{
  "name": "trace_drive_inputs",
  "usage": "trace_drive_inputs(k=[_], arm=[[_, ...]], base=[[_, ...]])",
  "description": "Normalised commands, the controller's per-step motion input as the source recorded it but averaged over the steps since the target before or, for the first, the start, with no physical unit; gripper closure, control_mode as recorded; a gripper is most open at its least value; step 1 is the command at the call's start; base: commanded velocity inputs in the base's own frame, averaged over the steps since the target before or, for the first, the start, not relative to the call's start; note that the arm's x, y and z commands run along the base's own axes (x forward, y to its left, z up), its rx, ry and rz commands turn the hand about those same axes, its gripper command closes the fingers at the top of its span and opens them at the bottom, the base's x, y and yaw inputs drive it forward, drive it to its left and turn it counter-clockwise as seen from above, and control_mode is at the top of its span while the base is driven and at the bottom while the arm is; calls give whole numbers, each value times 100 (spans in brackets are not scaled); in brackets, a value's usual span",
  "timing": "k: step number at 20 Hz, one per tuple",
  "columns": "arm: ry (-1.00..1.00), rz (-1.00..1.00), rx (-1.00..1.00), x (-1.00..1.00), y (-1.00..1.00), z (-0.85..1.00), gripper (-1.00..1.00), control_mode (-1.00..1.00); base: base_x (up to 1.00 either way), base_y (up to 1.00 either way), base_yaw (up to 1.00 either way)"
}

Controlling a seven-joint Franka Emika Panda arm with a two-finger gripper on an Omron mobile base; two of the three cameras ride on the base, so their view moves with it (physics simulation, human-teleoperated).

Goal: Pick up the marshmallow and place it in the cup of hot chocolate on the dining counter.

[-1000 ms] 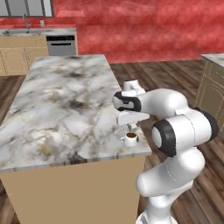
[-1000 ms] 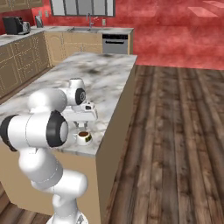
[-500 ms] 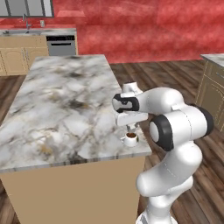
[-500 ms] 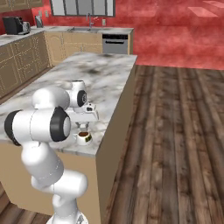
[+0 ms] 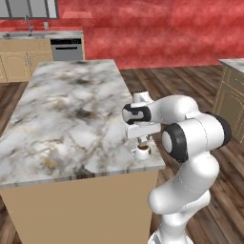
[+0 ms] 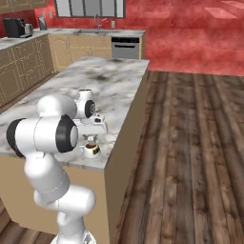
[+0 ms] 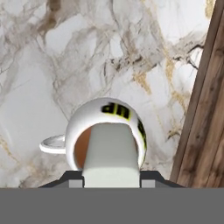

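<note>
Marble table (image 5: 66,119) carries the cup of hot chocolate (image 7: 105,131); jaws clamp the marshmallow (image 7: 110,153), which hides most of the liquid.

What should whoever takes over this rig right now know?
Claw: shut on the marshmallow, poised directly above the cup of hot chocolate.
Cup: upright near the corner of the dining counter, close to the edge by the arm.
Done: marshmallow picked up and carried over the cup.
Left: open the claw so the marshmallow drops in, then lift clear without knocking the cup.
</note>
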Motion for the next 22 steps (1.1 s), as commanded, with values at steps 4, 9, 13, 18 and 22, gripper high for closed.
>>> trace_drive_inputs(k=[4,9,13,18,22], arm=[[-1,-1,0,2,0,-12,100,-100],[-1,-1,0,0,1,-16,100,-100],[0,-1,0,-17,2,-17,100,-100],[-2,-2,0,-35,16,-9,100,-100],[-2,-3,0,-23,5,-13,100,-100]], base=[[0,0,0],[0,0,0],[0,0,0],[0,0,0],[0,0,0]])
